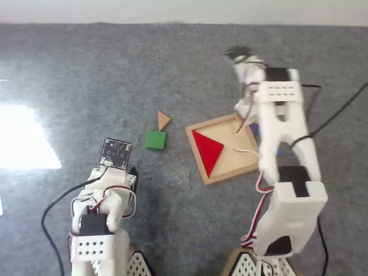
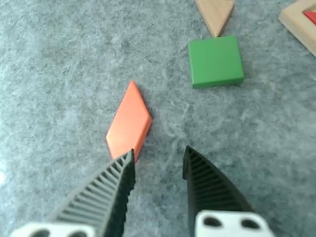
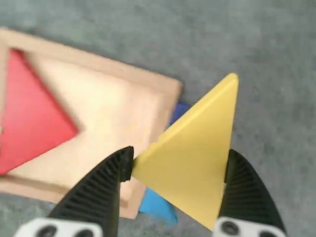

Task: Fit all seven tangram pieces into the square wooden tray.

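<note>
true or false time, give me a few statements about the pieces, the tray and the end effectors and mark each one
1. The red wooden triangle lies inside the square wooden tray. True.
2. The right end effector grips a green piece. False: it is shut on a yellow wooden triangle.
3. The left end effector holds the orange wooden parallelogram. False: it is open, and the parallelogram lies on the grey mat ahead of it.
4. The green wooden square lies outside the tray. True.

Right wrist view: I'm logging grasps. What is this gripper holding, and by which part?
The right gripper holds the yellow triangle, one finger on a corner, the other on the opposite edge.
</note>
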Robot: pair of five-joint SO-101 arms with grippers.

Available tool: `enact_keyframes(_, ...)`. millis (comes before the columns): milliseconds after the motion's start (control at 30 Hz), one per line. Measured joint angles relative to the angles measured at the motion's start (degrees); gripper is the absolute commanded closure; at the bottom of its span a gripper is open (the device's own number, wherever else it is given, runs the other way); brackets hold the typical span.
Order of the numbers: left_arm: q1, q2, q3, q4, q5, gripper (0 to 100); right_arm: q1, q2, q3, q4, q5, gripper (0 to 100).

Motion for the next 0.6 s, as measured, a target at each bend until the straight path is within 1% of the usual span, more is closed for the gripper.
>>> enact_keyframes(200,0.0,0.0,0.0,0.0,0.0,85,-9.7,0.0,0.0,0.7,18.2,82.9)
enact_keyframes(367,0.0,0.0,0.0,0.0,0.0,85,-12.7,0.0,1.1,4.3,33.8,83.3)
enact_keyframes(500,0.0,0.0,0.0,0.0,0.0,85,-13.8,-0.1,6.2,4.7,41.1,83.3)
enact_keyframes(600,0.0,0.0,0.0,0.0,0.0,85,-13.6,-0.1,9.0,3.7,43.9,83.3)
